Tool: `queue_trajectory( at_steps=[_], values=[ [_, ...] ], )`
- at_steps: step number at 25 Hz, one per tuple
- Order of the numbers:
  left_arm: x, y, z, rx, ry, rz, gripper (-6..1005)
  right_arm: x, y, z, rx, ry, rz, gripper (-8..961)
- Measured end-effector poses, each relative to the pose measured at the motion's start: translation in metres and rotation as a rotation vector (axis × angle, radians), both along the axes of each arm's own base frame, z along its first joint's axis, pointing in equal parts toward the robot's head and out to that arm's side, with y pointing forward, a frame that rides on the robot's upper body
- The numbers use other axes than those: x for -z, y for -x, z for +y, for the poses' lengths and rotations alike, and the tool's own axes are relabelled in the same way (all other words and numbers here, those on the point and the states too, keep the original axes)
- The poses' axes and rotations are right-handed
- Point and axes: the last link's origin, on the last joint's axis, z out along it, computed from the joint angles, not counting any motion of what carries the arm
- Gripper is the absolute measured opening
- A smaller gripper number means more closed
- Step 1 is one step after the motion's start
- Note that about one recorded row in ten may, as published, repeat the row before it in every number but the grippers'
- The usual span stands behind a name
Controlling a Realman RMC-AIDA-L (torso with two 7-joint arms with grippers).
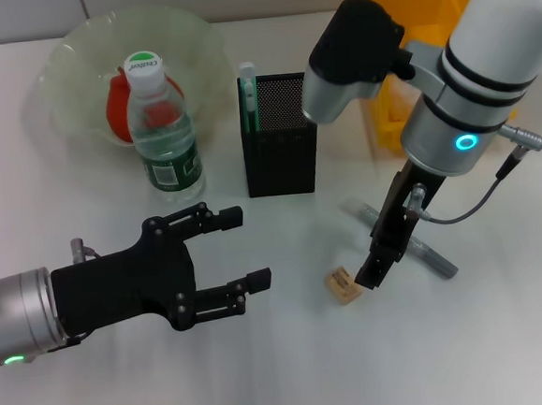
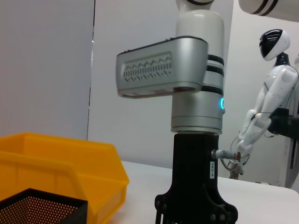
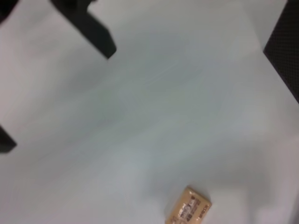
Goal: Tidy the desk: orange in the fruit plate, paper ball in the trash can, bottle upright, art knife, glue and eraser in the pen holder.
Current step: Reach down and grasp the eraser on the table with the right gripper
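The orange [image 1: 116, 110] lies in the pale green fruit plate [image 1: 71, 49] at the back left. In front of the plate the bottle [image 1: 162, 127] stands upright. The mint-green art knife [image 1: 248, 94] stands inside the black mesh pen holder [image 1: 280, 136]. On the desk [image 1: 285, 380] lies the tan eraser [image 1: 345, 285] [image 3: 189, 211], with my right gripper [image 1: 368, 272] pointing down just beside it. The grey glue [image 1: 430, 254] lies under that arm. My left gripper [image 1: 245, 250] hovers open and empty at the front left. The yellow trash can [image 1: 416, 22] [image 2: 56, 163] sits behind. The paper ball is out of view.
The left wrist view shows my right arm [image 2: 196, 116] upright beside the trash can, with the pen holder's rim [image 2: 42, 207] in front. A white humanoid robot [image 2: 271, 93] stands far behind. The right wrist view shows the left gripper's fingers [image 3: 93, 30] across bare desk.
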Motion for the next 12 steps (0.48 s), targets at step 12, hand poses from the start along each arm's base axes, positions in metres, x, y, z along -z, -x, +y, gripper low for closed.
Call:
queue_trajectory(
  at_steps=[12],
  values=[
    [0.001,0.001,-0.001,-0.002,-0.006,-0.003,784,-0.002,0.010,-0.011,-0.200,0.063,0.096,716]
  ],
)
